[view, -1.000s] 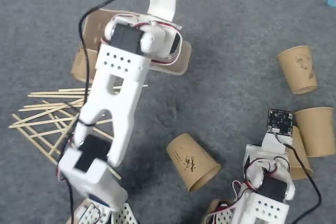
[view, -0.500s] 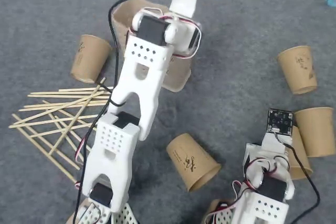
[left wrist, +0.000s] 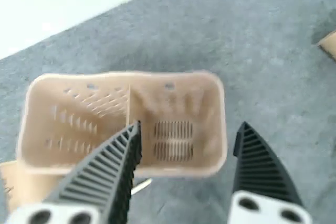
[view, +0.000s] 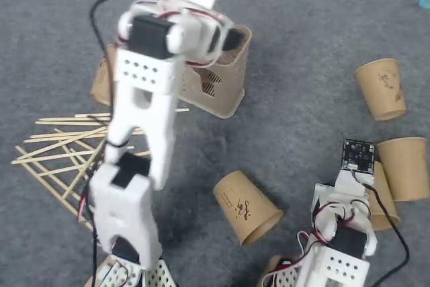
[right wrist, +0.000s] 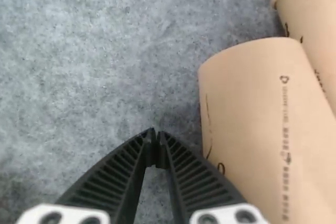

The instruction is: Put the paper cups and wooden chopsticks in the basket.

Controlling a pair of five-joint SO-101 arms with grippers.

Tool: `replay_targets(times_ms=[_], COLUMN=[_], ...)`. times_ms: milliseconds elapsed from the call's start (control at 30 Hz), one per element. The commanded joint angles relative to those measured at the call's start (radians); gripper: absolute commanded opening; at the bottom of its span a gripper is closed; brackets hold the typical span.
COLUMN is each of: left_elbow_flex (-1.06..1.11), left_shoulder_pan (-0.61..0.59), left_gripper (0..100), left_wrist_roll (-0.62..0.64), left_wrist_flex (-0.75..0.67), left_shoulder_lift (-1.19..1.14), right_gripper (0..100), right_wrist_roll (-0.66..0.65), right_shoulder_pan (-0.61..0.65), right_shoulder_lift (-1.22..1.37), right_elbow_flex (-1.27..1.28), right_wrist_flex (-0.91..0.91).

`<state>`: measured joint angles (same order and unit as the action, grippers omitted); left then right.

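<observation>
from above: basket point(view: 225, 89) upright at the far side, under the left arm point(view: 144, 99). chopsticks point(view: 60, 146) strewn on the mat point(view: 302, 45) to its left, reaching right up to its near edge. cups point(view: 247, 206) lying loose on the mat, one mid-table, others off to the right, one near the basket's left side.

from the left wrist: left gripper point(left wrist: 189, 129) spread wide, holding nothing, above the basket; nothing to be seen inside it.

from the right wrist: right gripper point(right wrist: 155, 136) pinched closed on nothing, low over the mat, just beside a cup point(right wrist: 252, 129) on its side.

seems barely begun: nothing binned, all cups and chopsticks left to fetch.
</observation>
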<state>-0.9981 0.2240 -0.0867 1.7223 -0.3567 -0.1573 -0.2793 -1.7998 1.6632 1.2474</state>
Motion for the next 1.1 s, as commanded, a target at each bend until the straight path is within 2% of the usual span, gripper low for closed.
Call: replay_targets(times_ms=[0,167,367,667,1000,1067], left_elbow_flex=[0.234,0.452,0.49,0.47,0.34,0.321], left_shoulder_pan=[-0.003,0.109,0.198,0.143,0.129,0.149], left_gripper=[27,27,27,26,26,21], left_wrist_roll=[-0.133,-0.313,-0.318,-0.316,-0.081,-0.031], left_wrist_flex=[0.035,0.012,-0.11,-0.287,-0.313,-0.311], left_shoulder_lift=[0.201,0.339,0.342,0.083,-0.041,-0.051], right_gripper=[0.9,0.9,0.9,0.9,0.9,0.9], right_wrist_roll=[-0.014,-0.014,-0.014,-0.014,-0.014,-0.014], right_shoulder_pan=[-0.01,-0.01,-0.013,-0.015,-0.015,-0.015], right_shoulder_lift=[-0.015,-0.015,-0.015,-0.015,-0.015,-0.015], right_elbow_flex=[0.0,0.0,0.0,0.0,0.0,0.0], right_wrist_flex=[-0.027,-0.027,-0.025,-0.024,-0.025,-0.025])
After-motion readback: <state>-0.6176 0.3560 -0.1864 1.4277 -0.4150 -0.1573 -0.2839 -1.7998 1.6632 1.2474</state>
